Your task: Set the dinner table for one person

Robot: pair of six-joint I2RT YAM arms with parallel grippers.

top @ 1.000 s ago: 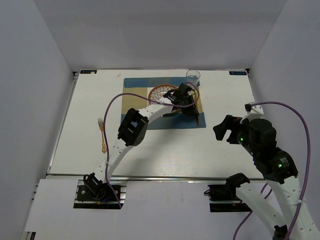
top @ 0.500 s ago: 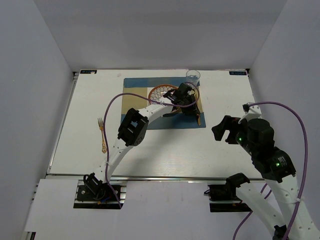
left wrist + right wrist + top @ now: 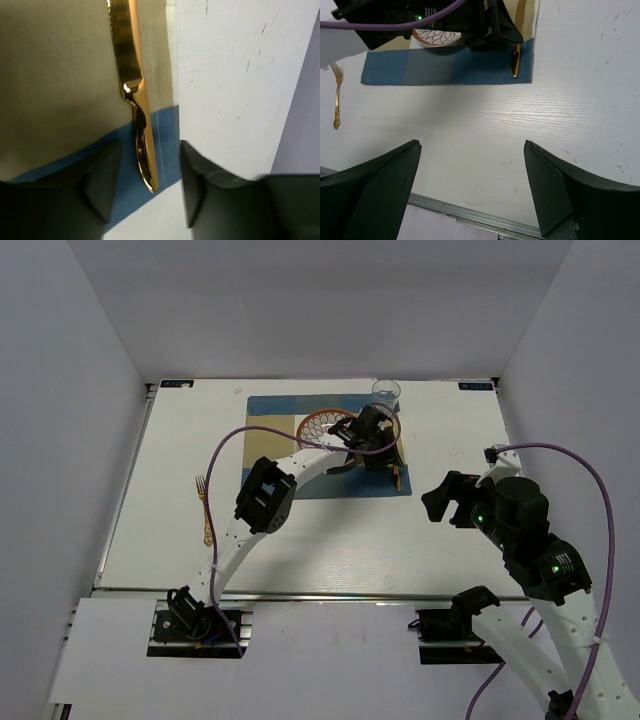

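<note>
A gold knife [image 3: 135,95] lies along the right edge of the blue-and-beige placemat [image 3: 290,452] on the white dinner table [image 3: 300,540]. My left gripper [image 3: 148,167] hovers low over the knife's handle, open, with a dark finger [image 3: 95,180] on each side and a gap to the metal. From above, the left gripper [image 3: 375,445] sits beside the patterned plate [image 3: 322,424], and the knife [image 3: 397,474] shows just under it. A clear glass [image 3: 386,392] stands on the mat's back right corner. My right gripper [image 3: 440,502] hangs wide open and empty over bare table [image 3: 485,130].
A gold fork [image 3: 204,508] lies on the table left of the mat; it also shows in the right wrist view as the fork [image 3: 337,97]. The metal rail [image 3: 470,215] marks the near table edge. Grey walls enclose the table on three sides.
The left jaws have spread apart off the knife, which now rests on the placemat. The right arm has drifted slightly to the left.
</note>
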